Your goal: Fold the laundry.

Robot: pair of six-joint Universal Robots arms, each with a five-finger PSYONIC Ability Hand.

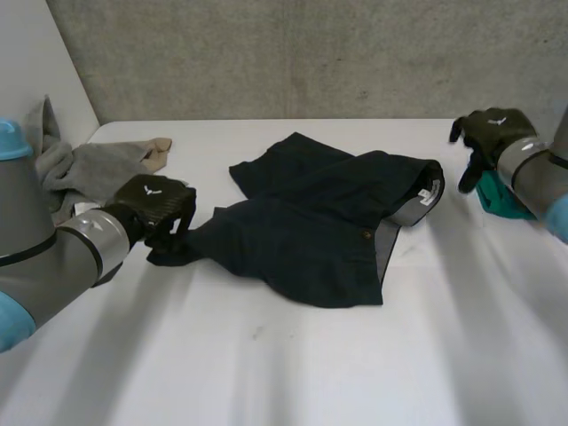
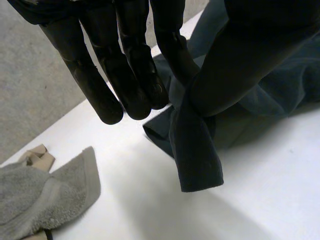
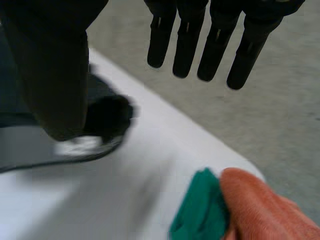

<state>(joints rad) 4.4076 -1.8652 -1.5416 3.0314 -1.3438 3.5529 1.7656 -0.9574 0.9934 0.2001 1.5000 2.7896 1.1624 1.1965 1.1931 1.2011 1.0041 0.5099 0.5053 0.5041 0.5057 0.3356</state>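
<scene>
Its left robot hand (image 1: 158, 206) pinches a corner of dark shorts (image 1: 319, 226), right robot hand (image 1: 488, 133) spread open

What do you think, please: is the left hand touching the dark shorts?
Touching: in the left wrist view, the left hand pinches a corner of the dark shorts.

test lab: white table (image 1: 293, 373), concrete wall (image 1: 311, 53)

Dark navy shorts (image 1: 311, 235), pale grey inside the waistband, on a plain white table (image 1: 284, 373); left hand (image 1: 160, 206) and right hand (image 1: 488, 133) both black, on grey arms (image 1: 53, 257) capped light blue; a grey towel (image 1: 89, 169), tan cloth (image 1: 158, 151), teal-green cloth (image 1: 501, 200), orange cloth (image 3: 270, 210); the wall (image 1: 311, 53) mottled grey.
</scene>
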